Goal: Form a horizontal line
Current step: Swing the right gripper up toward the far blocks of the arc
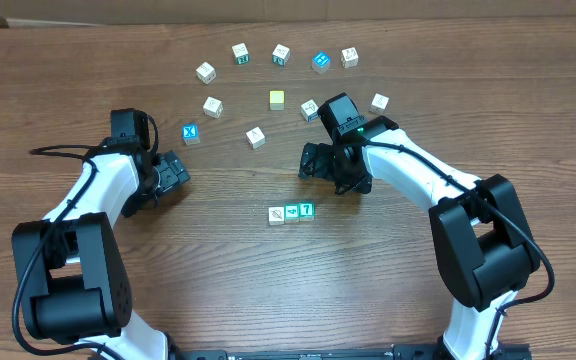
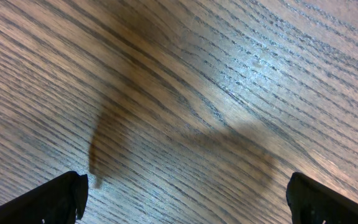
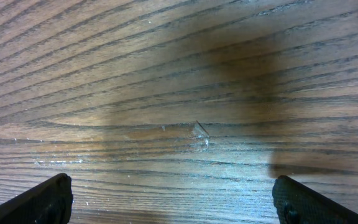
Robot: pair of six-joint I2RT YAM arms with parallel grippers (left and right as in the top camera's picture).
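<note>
Three small cubes (image 1: 291,212) stand side by side in a short row at the table's middle front. Several more cubes lie scattered farther back, among them a blue X cube (image 1: 190,133), a yellow-green cube (image 1: 276,99) and a white cube (image 1: 256,137). My left gripper (image 1: 176,172) is open and empty, left of the row; its wrist view (image 2: 185,199) shows only bare wood between the fingers. My right gripper (image 1: 313,160) is open and empty, above and right of the row; its wrist view (image 3: 173,202) shows only bare wood.
An arc of cubes runs along the back: white ones (image 1: 205,71), (image 1: 240,52), (image 1: 281,54), a blue one (image 1: 320,62), and white ones (image 1: 349,57), (image 1: 379,102). Another white cube (image 1: 213,106) lies near the blue X cube.
</note>
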